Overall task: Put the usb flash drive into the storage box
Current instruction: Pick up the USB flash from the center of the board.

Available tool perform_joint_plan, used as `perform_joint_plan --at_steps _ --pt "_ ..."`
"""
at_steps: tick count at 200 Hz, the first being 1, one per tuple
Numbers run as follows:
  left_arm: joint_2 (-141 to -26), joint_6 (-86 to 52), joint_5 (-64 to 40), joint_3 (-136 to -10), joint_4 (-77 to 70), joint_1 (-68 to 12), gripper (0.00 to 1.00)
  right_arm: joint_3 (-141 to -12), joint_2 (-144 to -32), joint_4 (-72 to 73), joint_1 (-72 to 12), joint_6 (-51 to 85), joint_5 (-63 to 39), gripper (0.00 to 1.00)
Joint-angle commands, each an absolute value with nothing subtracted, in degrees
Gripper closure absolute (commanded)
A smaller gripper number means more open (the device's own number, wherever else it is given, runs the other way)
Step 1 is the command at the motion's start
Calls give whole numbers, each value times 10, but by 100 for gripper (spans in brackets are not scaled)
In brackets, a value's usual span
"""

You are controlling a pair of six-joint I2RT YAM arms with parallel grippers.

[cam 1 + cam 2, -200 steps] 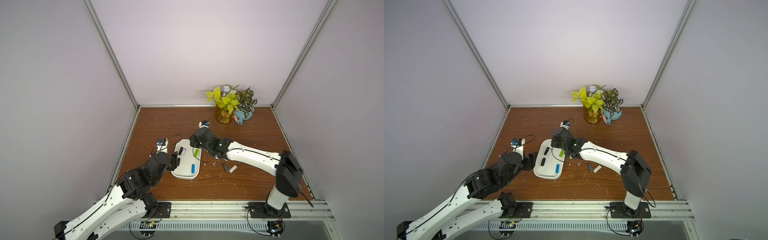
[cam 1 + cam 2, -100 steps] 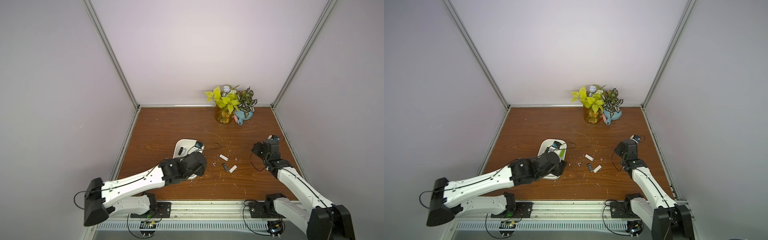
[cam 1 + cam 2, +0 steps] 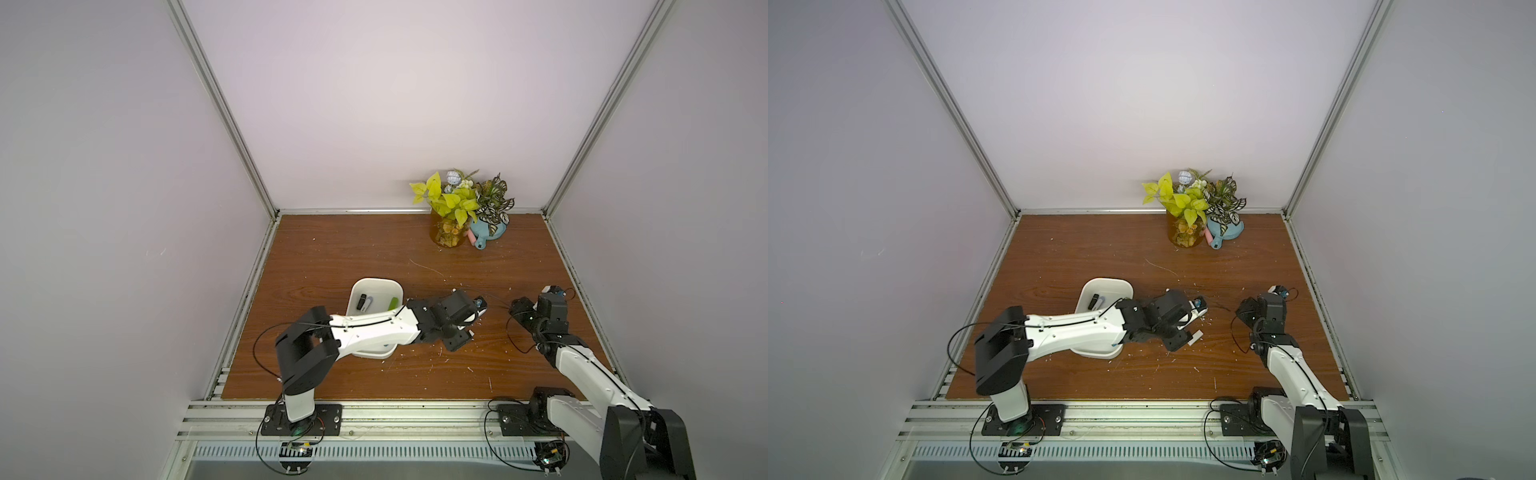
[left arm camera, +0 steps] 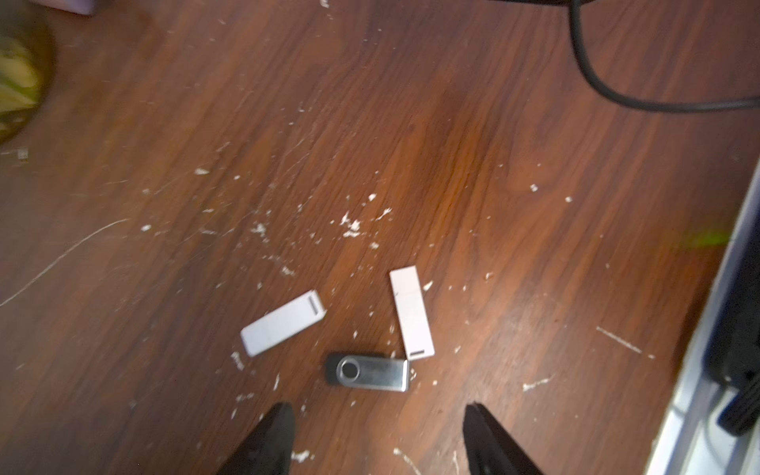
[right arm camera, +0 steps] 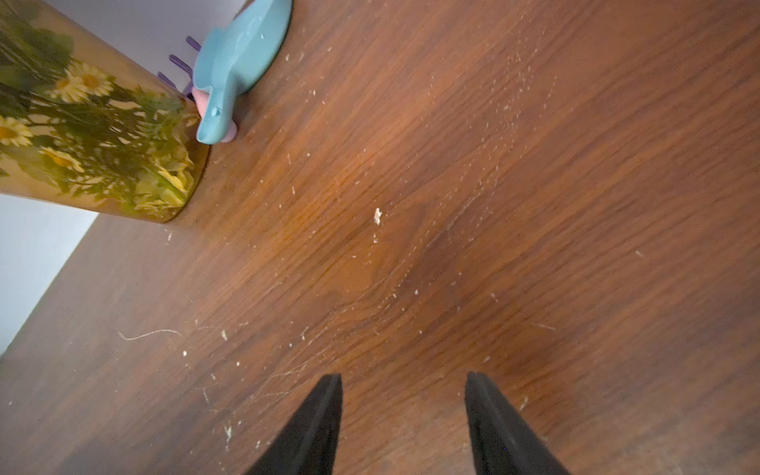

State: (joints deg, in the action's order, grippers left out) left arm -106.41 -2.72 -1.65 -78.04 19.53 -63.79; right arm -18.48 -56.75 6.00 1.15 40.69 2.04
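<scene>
I've got the left gripper (image 4: 378,407) open and empty, hovering over three drives on the table (image 4: 493,123), just right of the box (image 3: 380,291). The black drive (image 4: 370,372) is nearest the jaws, its end at or against one white drive (image 4: 411,312), with the other white drive (image 4: 283,323) just beside. Risks I see: the close catches two or flicks one away, and the flat bodies may let the tips skid. Right gripper (image 5: 403,375) is open and empty, at the right.

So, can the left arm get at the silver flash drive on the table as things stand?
Probably yes: the left gripper hangs open just short of the silver flash drive, only bare table between. A white flash drive lies close to its end and might get nudged.
</scene>
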Motion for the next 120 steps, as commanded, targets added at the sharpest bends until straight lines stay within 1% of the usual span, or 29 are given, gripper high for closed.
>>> perform_joint_plan --at_steps 1,25,48,82,120 --pt "-1118 27 -154 -827 225 -621 37 -180 -549 80 14 405 27 46" --pt "-1163 26 -179 -843 230 -615 44 -178 -550 79 14 406 26 46" --pt "-1182 14 -198 -839 226 -601 47 -178 -555 83 15 407 19 46" --pt "-1178 0 -201 -788 187 -599 47 -176 -568 91 14 410 11 45" --pt "-1131 -22 -188 -710 148 -582 46 -175 -573 92 14 410 11 45"
